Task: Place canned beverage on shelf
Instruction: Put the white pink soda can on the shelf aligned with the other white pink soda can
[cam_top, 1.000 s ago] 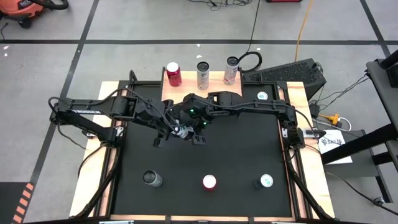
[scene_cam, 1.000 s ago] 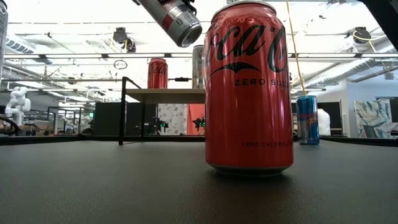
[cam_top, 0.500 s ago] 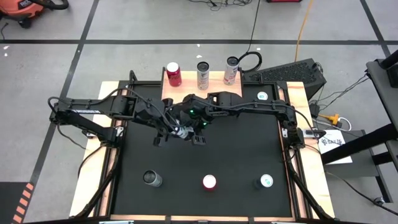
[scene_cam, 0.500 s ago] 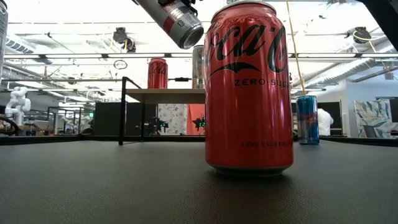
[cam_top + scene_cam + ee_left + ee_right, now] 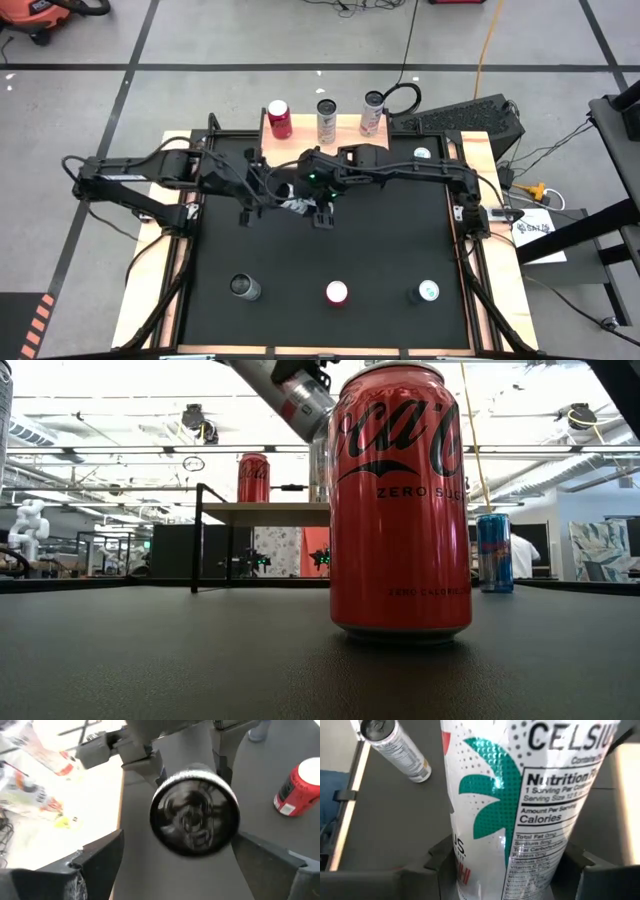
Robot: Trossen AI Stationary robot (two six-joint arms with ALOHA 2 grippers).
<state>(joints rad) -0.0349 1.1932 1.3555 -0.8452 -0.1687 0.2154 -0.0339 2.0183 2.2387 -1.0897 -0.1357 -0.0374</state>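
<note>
on shelf: three cans already stand on the light wooden shelf (image 5: pixel 320 125) at the mat's far edge
in hand: my right gripper (image 5: pixel 318 212) pinches a white Celsius can (image 5: pixel 520 805), tilted in the air
left gripper (image 5: pixel 258 208): spread, off the can
left to do: carry it over, stand it up
around: red Coca-Cola can (image 5: pixel 400 500) and others on the mat, none in the way

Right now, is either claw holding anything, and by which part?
The right claw holds the white Celsius can, clamped across its side wall near one end. The left claw stands open around the can's free end, not touching it.
</note>
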